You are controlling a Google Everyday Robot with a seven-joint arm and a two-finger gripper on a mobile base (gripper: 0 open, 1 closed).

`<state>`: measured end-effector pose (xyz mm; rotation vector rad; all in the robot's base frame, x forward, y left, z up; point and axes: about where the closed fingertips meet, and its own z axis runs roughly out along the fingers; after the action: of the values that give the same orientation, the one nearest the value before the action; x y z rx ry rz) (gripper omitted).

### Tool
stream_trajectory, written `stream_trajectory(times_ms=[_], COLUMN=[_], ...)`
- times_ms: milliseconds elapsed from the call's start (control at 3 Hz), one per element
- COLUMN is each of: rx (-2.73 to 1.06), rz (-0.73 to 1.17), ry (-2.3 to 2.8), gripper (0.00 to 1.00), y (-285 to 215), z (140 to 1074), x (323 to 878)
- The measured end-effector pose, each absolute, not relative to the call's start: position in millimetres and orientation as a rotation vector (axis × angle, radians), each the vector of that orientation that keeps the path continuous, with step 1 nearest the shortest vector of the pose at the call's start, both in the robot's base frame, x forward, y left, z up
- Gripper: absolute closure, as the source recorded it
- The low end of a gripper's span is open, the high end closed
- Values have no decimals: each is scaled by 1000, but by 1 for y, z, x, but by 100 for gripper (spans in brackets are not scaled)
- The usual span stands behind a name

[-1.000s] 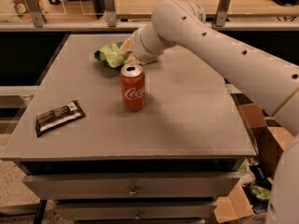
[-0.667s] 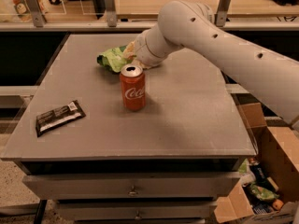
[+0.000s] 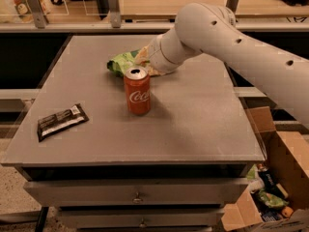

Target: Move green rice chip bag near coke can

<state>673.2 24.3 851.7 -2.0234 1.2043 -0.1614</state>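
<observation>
The green rice chip bag [image 3: 120, 62] lies crumpled on the grey table [image 3: 193, 124], just behind the coke can. The coke can [image 3: 137, 91] stands upright near the table's middle, red with white script and a silver top. My gripper [image 3: 145, 61] is at the bag's right end, at the tip of the white arm [image 3: 217, 37] that reaches in from the right. The wrist covers the gripper and the bag's right part.
A black-and-white wrapped bar [image 3: 62, 121] lies near the table's front left. An open cardboard box [image 3: 270, 187] with items stands on the floor at the right. A rail with posts [image 3: 113, 6] runs behind the table. Drawers sit below the tabletop.
The arm has shifted a little to the right. The bag has moved a little to the right with it, and the can stays about where it was.
</observation>
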Motion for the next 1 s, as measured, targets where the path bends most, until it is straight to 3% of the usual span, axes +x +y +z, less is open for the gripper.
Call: stream_trajectory(times_ms=[1000], rx=[-1991], rz=[-234], ry=[1164], gripper=[100], y=[-34], z=[864], x=[664])
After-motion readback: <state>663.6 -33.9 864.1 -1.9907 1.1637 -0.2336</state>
